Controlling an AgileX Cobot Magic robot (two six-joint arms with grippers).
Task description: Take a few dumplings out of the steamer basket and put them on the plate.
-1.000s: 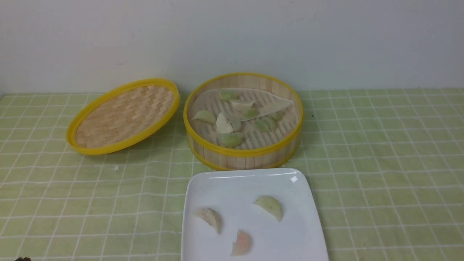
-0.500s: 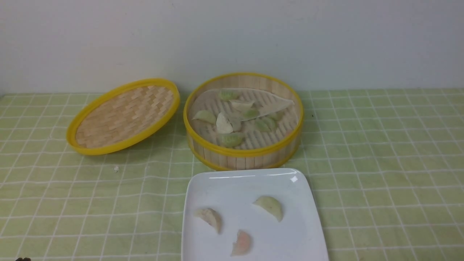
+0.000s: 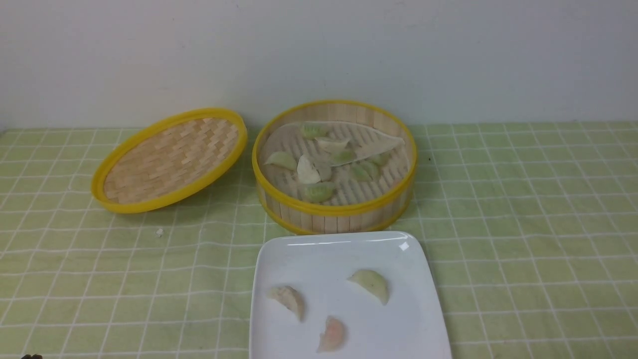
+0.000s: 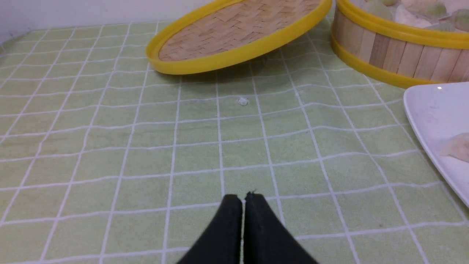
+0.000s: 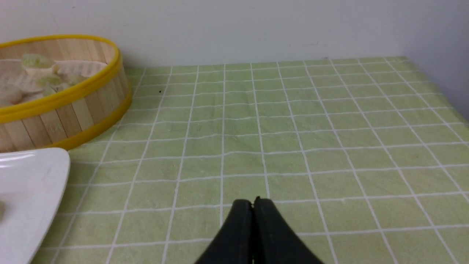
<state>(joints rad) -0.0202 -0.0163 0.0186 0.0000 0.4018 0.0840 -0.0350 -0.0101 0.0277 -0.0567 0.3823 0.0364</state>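
On the glossy white rounded-square plate (image 3: pixel 413 319) lie three crescent dumplings (image 3: pixel 371 285); more sit inside the round yellow-rimmed bamboo steamer basket (image 3: pixel 334 212). Left claw (image 4: pixel 243 200) and right claw (image 5: pixel 253 205) are both closed, gripping nothing.

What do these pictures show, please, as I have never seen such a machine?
It is a two-armed robot. One picture looks forward from between its arms; the other two come from cameras on its wrists. On the green checked cloth stand a round bamboo basket with yellow rims holding small pale dumplings, a shallow woven yellow-rimmed lid, and a glossy white square plate with three dumplings. The left gripper and right gripper are shut, holding nothing.
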